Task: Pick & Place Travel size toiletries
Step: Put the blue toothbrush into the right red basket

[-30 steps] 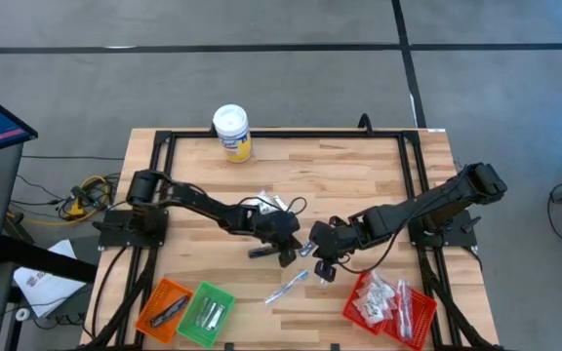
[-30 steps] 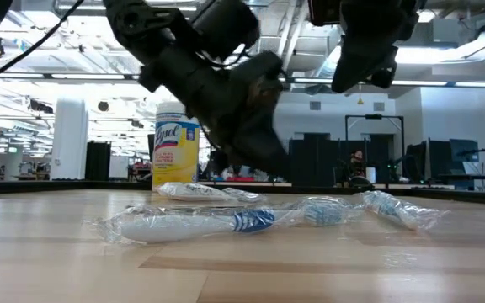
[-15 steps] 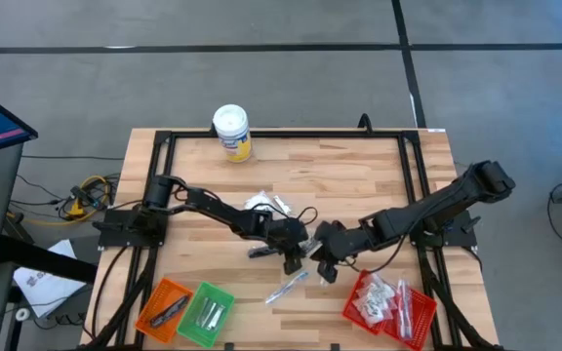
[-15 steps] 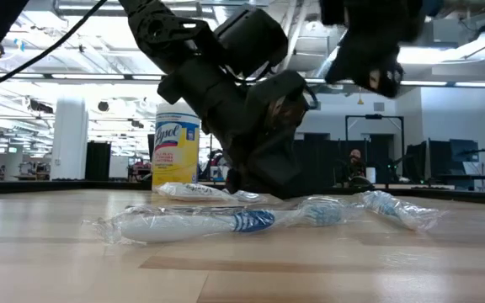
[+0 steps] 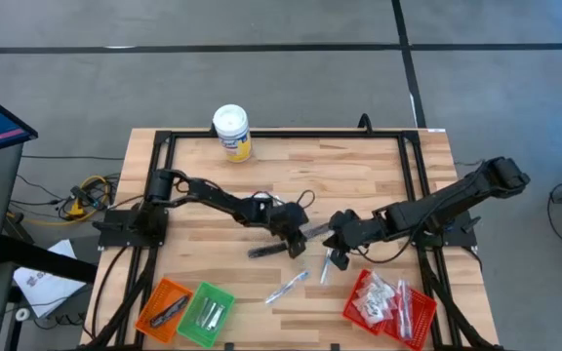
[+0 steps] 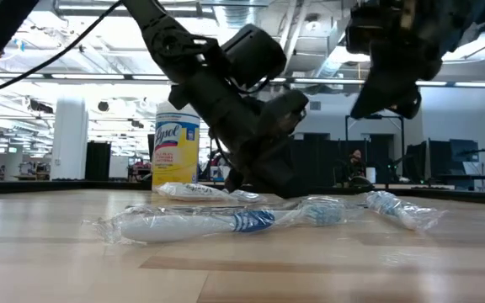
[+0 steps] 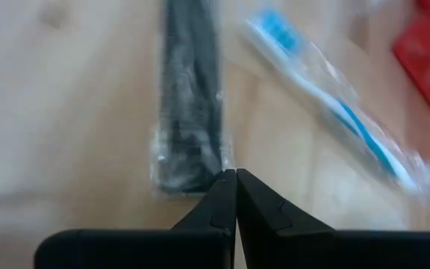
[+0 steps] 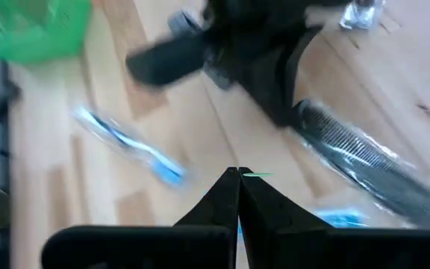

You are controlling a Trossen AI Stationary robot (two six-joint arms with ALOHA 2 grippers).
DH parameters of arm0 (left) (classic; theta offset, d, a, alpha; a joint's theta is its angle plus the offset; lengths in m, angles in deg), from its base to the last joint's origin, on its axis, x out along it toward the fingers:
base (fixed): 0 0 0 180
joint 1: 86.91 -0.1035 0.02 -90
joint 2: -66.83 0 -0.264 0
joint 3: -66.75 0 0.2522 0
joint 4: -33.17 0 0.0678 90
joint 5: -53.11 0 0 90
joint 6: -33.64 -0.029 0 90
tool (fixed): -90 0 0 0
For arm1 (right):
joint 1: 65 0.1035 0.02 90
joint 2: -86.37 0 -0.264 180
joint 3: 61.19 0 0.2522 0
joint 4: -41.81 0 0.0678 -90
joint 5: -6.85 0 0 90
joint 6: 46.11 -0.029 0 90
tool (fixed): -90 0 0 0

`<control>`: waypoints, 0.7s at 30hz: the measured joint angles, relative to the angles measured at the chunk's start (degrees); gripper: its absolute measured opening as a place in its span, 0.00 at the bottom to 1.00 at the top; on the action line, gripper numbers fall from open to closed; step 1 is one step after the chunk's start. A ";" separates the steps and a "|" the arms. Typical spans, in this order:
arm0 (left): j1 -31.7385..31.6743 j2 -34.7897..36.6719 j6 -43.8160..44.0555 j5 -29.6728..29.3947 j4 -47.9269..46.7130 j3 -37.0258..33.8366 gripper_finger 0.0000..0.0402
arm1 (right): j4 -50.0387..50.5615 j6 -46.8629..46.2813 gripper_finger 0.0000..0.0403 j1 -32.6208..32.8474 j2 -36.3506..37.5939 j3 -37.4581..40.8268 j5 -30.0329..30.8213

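Note:
Travel size toiletries lie loose on the wooden table: a dark wrapped comb (image 5: 266,252) (image 7: 189,97), wrapped blue-and-white toothbrushes (image 5: 286,288) (image 6: 192,223) (image 7: 334,104) and white sachets (image 5: 261,203). My left gripper (image 5: 299,251) (image 7: 235,173) is shut and low over the table, its tips at one end of the dark comb's wrapper. My right gripper (image 5: 330,255) (image 8: 239,172) is shut and hangs above the table just right of it, over a toothbrush (image 5: 325,265), holding nothing. The wrapped comb (image 8: 364,161) lies beside it. My left gripper's shut fingertips (image 7: 226,187) slant down onto the table at the end of the dark comb's wrapper (image 7: 192,179). Whether they touch the wrapper, I cannot tell.
A red basket (image 5: 388,302) with several sachets stands at the near right. A green basket (image 5: 206,312) and an orange basket (image 5: 164,304) stand at the near left. A white-lidded yellow canister (image 5: 232,132) stands at the far edge. A black frame (image 5: 281,135) borders the table.
My left gripper has gone toward the table's right edge and sunk close to the tabletop beside the dark comb, staying shut. My right gripper has drawn back toward the table's right edge and come a little lower, also shut. The toiletries lie where they were.

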 joint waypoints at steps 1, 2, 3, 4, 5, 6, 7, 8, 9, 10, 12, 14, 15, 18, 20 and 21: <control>-0.82 0.00 0.33 0.02 0.22 0.00 0.00 | 1.03 1.40 0.00 -0.43 0.00 0.00 -0.06; -1.54 0.00 0.83 0.02 0.41 0.00 0.00 | 2.40 2.71 0.00 -1.16 0.00 0.00 -0.05; -2.30 0.00 1.43 0.03 0.65 0.01 0.00 | 4.23 3.91 0.00 -2.20 0.00 -0.02 0.01; -2.93 0.00 1.62 0.23 0.79 0.15 0.00 | 6.40 4.80 0.00 -3.41 0.03 -0.02 -0.02; -3.46 0.00 1.64 0.85 1.00 0.37 0.00 | 8.51 5.95 0.00 -4.72 0.19 0.02 -0.27; -3.82 0.18 1.51 1.33 1.07 0.76 0.00 | 10.18 7.82 0.00 -6.16 0.43 0.04 -1.41; -3.94 0.62 1.13 1.32 1.07 1.00 0.00 | 10.89 10.53 0.00 -7.49 0.57 0.04 -2.37; -3.89 0.91 0.68 0.98 1.21 1.49 0.00 | 11.09 13.60 0.00 -8.67 0.57 0.04 -3.37; -3.74 1.34 0.42 0.81 1.70 2.02 0.00 | 10.79 16.86 0.00 -9.73 0.73 0.24 -4.38; -3.64 1.93 0.43 0.37 1.32 2.24 0.00 | 9.98 19.59 0.00 -10.74 1.66 0.99 -5.46; -3.28 2.08 1.09 -0.52 1.96 3.29 0.00 | 4.51 21.84 0.00 -13.77 3.56 3.55 -9.43; -3.28 1.99 2.80 -0.56 1.15 3.82 0.00 | -2.55 20.42 0.00 -18.28 6.31 8.42 -16.86; -3.18 1.89 2.99 -0.69 1.23 3.96 0.00 | -7.27 18.47 0.00 -20.59 7.66 11.11 -20.61; -2.96 1.88 3.02 -2.49 1.08 4.02 0.00 | -20.05 12.52 0.00 -25.81 12.94 18.52 -25.41; -2.95 1.88 3.03 -2.63 0.29 4.02 0.00 | -23.83 10.62 0.00 -27.38 16.83 21.74 -25.39; -2.93 1.88 3.05 -2.63 0.19 4.02 0.00 | -24.47 10.52 0.00 -27.79 18.23 22.37 -25.33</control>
